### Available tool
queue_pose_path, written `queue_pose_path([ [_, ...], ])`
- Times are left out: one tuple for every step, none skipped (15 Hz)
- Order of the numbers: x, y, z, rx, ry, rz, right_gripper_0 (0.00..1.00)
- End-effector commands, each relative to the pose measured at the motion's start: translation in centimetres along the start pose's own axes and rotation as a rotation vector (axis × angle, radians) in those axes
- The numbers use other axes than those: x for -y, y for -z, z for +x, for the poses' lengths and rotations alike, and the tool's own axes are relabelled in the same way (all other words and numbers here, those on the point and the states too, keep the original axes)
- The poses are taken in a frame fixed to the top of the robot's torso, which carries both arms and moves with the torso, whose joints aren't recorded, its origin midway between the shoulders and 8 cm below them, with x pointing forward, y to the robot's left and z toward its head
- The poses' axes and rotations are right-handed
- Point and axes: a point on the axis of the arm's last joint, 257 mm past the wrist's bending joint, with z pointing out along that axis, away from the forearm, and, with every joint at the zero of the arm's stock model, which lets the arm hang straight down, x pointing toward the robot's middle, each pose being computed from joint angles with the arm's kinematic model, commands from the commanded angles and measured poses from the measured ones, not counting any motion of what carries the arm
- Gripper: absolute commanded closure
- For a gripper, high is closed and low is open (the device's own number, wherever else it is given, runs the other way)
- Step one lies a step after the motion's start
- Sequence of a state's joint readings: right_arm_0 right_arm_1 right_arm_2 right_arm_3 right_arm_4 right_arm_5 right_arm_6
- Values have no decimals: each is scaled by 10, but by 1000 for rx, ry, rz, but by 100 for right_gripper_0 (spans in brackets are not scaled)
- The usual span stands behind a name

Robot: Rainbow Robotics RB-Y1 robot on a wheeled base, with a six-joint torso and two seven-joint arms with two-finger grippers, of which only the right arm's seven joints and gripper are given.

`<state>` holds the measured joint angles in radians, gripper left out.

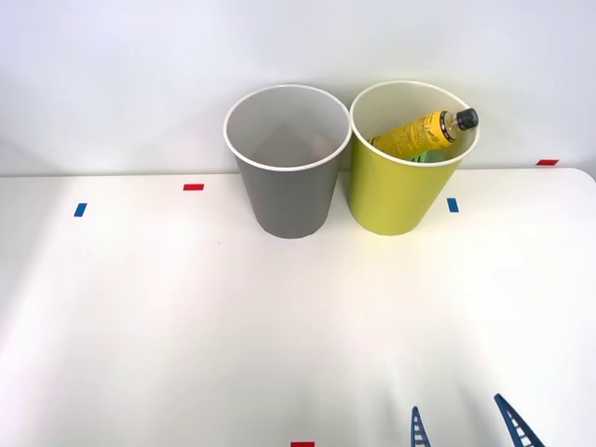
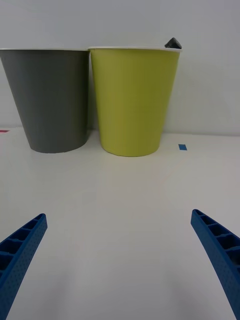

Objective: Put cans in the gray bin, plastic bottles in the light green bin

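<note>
Plastic bottle (image 1: 424, 131) lies tilted inside light green bin (image 1: 396, 200), upper centre. Gray bin (image 1: 287, 191) looks empty; can unseen. Right gripper (image 1: 466, 426) jaws released, lower right, holding nothing.

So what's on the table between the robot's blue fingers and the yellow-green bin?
Nothing. From the open right gripper to the light green bin there is just bare white table, in both the wrist and front views.

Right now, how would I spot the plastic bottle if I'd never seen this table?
Look to the far edge of the white table, where two tall bins stand side by side. In the yellow-green bin, beside the gray bin, a bottle leans tilted against the rim. It has a yellow label and a black cap poking above the rim.
</note>
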<state>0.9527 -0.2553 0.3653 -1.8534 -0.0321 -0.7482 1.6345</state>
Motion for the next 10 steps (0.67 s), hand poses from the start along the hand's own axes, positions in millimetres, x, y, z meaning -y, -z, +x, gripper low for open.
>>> queue_pose_path([
  [-6, 19, 12, -37, 1, -15, 0],
  [-9, 23, 11, -37, -4, -16, 0],
  [-10, 23, 9, -31, -3, -18, 0],
  [-13, 22, 8, -26, -7, -26, 0],
  [-17, 20, 7, -20, -15, -33, 0],
  [-19, 19, 6, -17, -18, -35, 0],
  [-21, 18, 5, -11, -19, -39, 0],
  [-21, 18, 5, -11, -18, -41, 0],
  [-21, 18, 5, -11, -18, -41, 0],
  [-21, 18, 5, -11, -18, -41, 0],
])
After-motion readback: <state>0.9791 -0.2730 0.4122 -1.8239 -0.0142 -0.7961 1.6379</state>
